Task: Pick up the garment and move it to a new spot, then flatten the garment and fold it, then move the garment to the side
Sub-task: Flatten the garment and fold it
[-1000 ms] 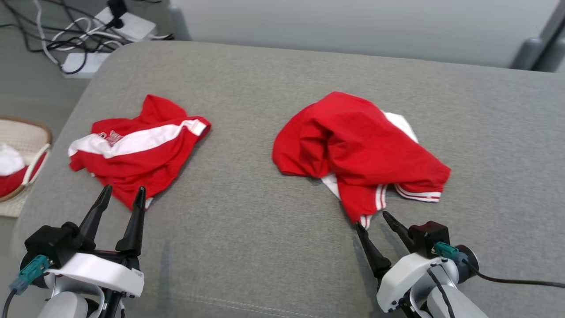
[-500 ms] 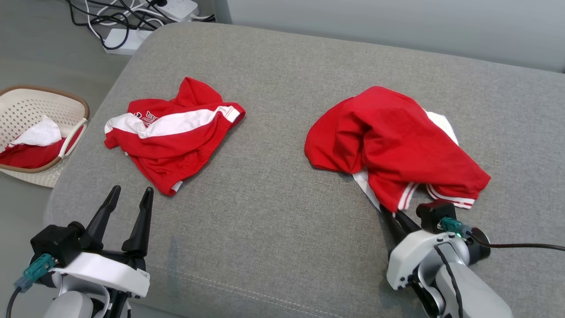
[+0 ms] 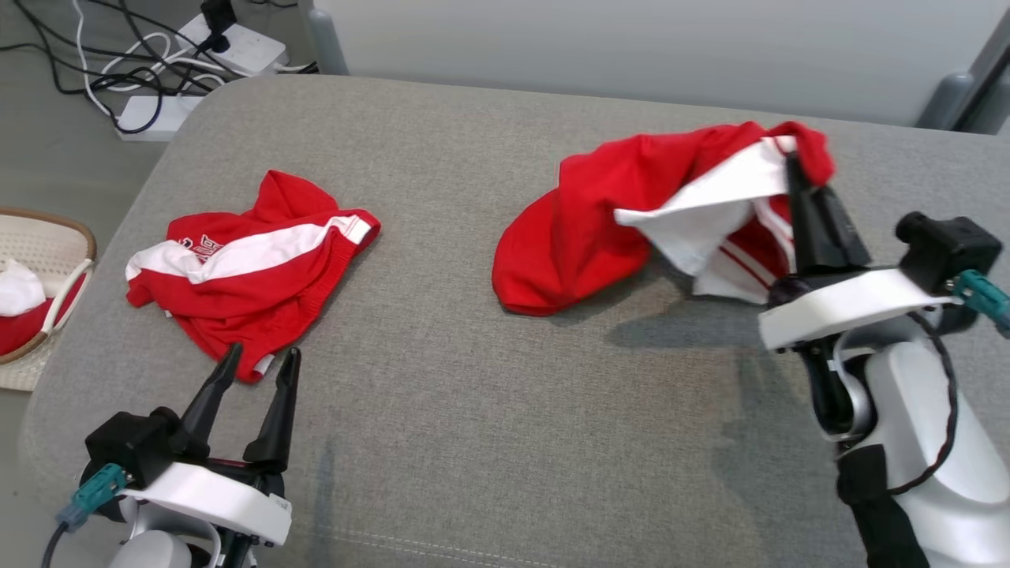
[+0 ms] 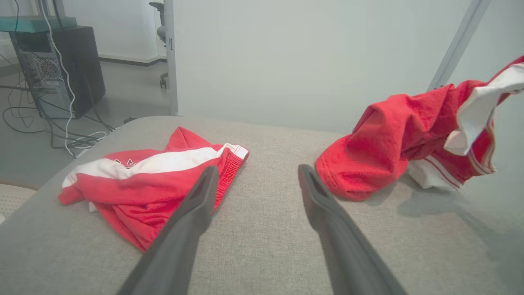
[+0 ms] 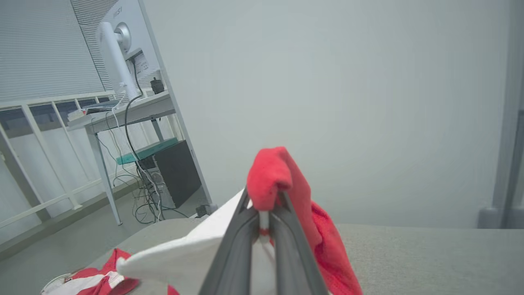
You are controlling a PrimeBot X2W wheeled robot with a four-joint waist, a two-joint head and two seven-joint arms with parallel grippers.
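The likeliest failure here is the garment (image 3: 600, 213) slipping free. The right fingers (image 3: 817, 229) are closed tight on only a small red fold at their tips, while most of the cloth hangs and trails below, so its weight or drag across the grey surface (image 3: 473, 394) could pull that fold out. In the right wrist view the fold (image 5: 278, 176) bulges just above the right fingers (image 5: 233, 246), with a thin strip of cloth pinched between them. Whether that fold is a hem, a cuff or a leg opening is hard to tell, and a poorly chosen hold would probably leave the piece twisted when it is laid down for flattening. The grip sits over the right part of the surface. The garment lies on the right half of the surface. Its rounded red end rests on the surface near the middle, and from there it rises to the right, white panel showing, up to the pinched tip. The left fingers (image 3: 278, 410) are spread wide and hold nothing, near the front left corner, just short of a second red-and-white garment (image 3: 237, 268) and well apart from the lifted one (image 4: 380, 139).
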